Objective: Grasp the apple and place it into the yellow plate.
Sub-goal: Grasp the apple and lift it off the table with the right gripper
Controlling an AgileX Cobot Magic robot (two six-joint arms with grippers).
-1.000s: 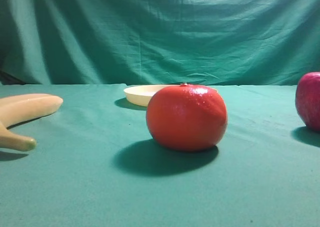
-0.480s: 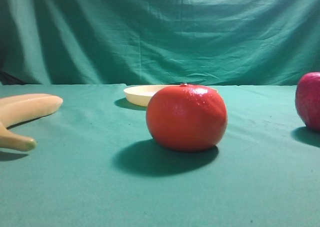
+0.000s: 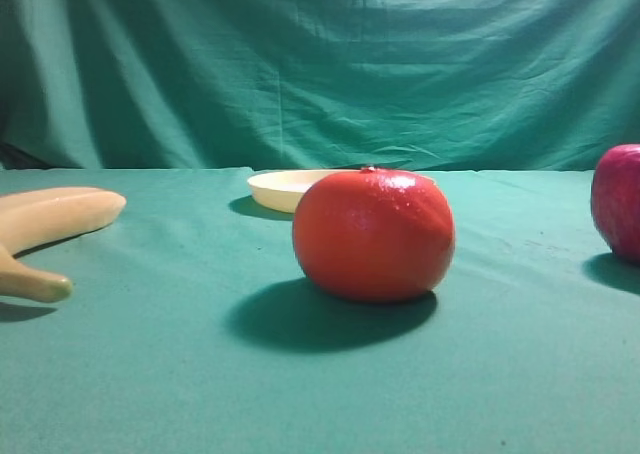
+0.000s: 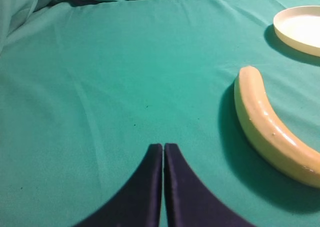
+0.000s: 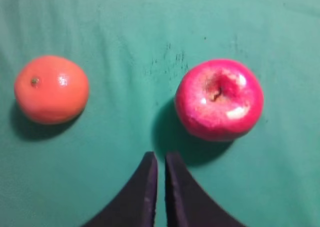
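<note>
The magenta-red apple (image 5: pixel 219 99) lies on the green cloth, stem up, just ahead and to the right of my right gripper (image 5: pixel 161 159), whose dark fingers are shut and empty. The apple also shows at the right edge of the exterior high view (image 3: pixel 618 202). The pale yellow plate (image 3: pixel 282 188) sits at the back, partly hidden behind the orange fruit, and shows at the top right of the left wrist view (image 4: pixel 300 28). My left gripper (image 4: pixel 163 149) is shut and empty over bare cloth, left of the banana. Neither gripper shows in the exterior high view.
A large orange-red round fruit (image 3: pixel 373 235) stands in the middle, also left of the apple in the right wrist view (image 5: pixel 51 89). A pale yellow banana (image 4: pixel 267 127) lies at the left (image 3: pixel 50 226). A green curtain (image 3: pixel 320 69) hangs behind the table.
</note>
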